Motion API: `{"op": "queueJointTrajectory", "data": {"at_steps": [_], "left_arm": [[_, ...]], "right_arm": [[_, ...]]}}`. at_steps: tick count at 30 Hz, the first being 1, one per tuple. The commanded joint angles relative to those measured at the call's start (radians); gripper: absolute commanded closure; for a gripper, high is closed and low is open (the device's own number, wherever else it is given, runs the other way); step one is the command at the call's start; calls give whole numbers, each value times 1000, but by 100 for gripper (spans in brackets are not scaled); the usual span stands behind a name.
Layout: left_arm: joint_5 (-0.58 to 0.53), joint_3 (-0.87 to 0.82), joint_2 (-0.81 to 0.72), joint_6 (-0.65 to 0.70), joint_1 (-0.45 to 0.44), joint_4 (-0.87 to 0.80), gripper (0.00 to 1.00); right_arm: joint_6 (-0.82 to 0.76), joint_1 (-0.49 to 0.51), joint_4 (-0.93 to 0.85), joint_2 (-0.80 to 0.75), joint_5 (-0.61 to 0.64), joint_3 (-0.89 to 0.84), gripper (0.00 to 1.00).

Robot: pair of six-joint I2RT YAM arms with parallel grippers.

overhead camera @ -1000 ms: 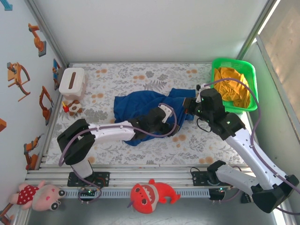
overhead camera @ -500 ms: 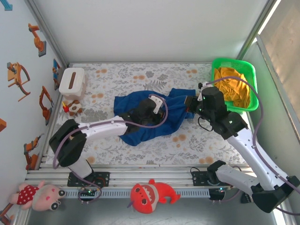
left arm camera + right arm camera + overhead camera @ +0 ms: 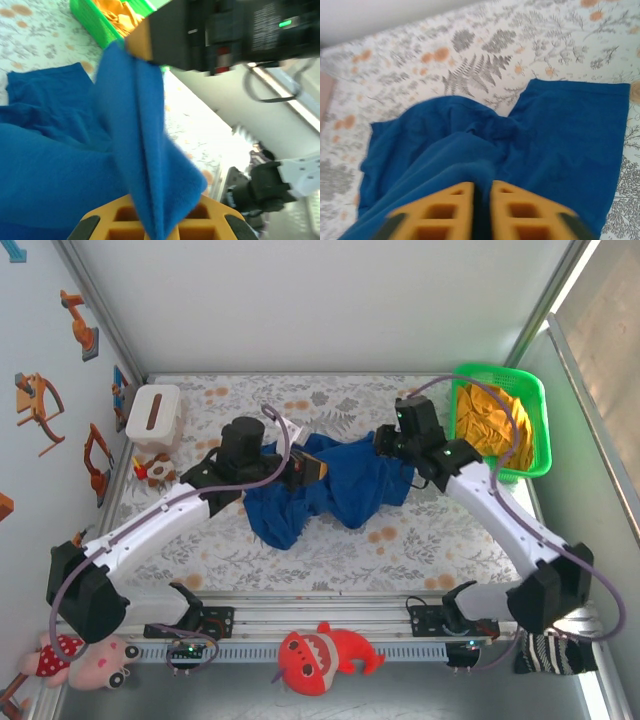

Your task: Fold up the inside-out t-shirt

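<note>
**Top external view.** The inside-out t-shirt [image 3: 350,490] lies bunched at the middle of the worktop [image 3: 420,540], its long axis running left to right. It sits between the two arms. The left gripper [image 3: 305,468] is over the middle of the shirt and the right gripper [image 3: 385,443] at its right far edge, both in contact with the cloth and near each other. The shirt hangs away from both toward the near edge. A green basket [image 3: 497,369] stands in the far right corner and holds an orange-yellow garment [image 3: 495,425]. A white tissue box [image 3: 153,412] stands in the far left corner.

**Left wrist view.** The left gripper [image 3: 155,225] has its jaws clenched on a raised ridge of the t-shirt [image 3: 135,140]. The ridge runs straight away from the jaws toward the right gripper's orange tip. The basket [image 3: 92,15] shows beyond it.

**Right wrist view.** The right gripper [image 3: 482,205] has its jaws nearly together, with a thin dark slot between them. The t-shirt [image 3: 560,135] rises to the tips. Whether cloth is pinched there cannot be told.

**Judgement.** The left arm has the surer hold. The next move depends on spreading the cloth along its left-right axis.
</note>
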Motion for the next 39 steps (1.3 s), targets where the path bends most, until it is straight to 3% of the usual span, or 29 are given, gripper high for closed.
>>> {"op": "queueJointTrajectory", "data": {"at_steps": [1, 2, 6, 10, 14, 23, 26, 30, 35, 36, 39], "left_arm": [[187, -27, 34, -130, 55, 61, 100], [188, -26, 50, -149, 63, 58, 100], [182, -19, 104, -213, 79, 63, 100], [181, 1, 150, -261, 95, 67, 100], [186, 16, 166, -283, 102, 74, 100], [182, 23, 151, -297, 104, 57, 100], [187, 18, 135, -301, 105, 52, 100], [199, 19, 113, -303, 105, 43, 100], [213, 27, 104, -325, 112, 58, 100], [213, 28, 106, -332, 119, 65, 100], [217, 41, 127, -337, 159, 69, 100]], "right_arm": [[-51, -14, -8, 54, -43, 21, 39], [-48, -6, 7, 36, -57, -5, 33], [12, 90, 89, -139, -54, -173, 32], [66, 275, 118, -223, 62, -254, 31], [81, 385, 144, -179, 177, -260, 28], [94, 401, 205, 52, 253, -178, 28], [116, 380, 213, 96, 310, -197, 37], [155, 330, 286, 137, 270, -265, 53], [119, 311, 325, 238, 200, -250, 56], [102, 310, 332, 250, 178, -242, 62], [62, 293, 334, 221, 112, -232, 97]]}}
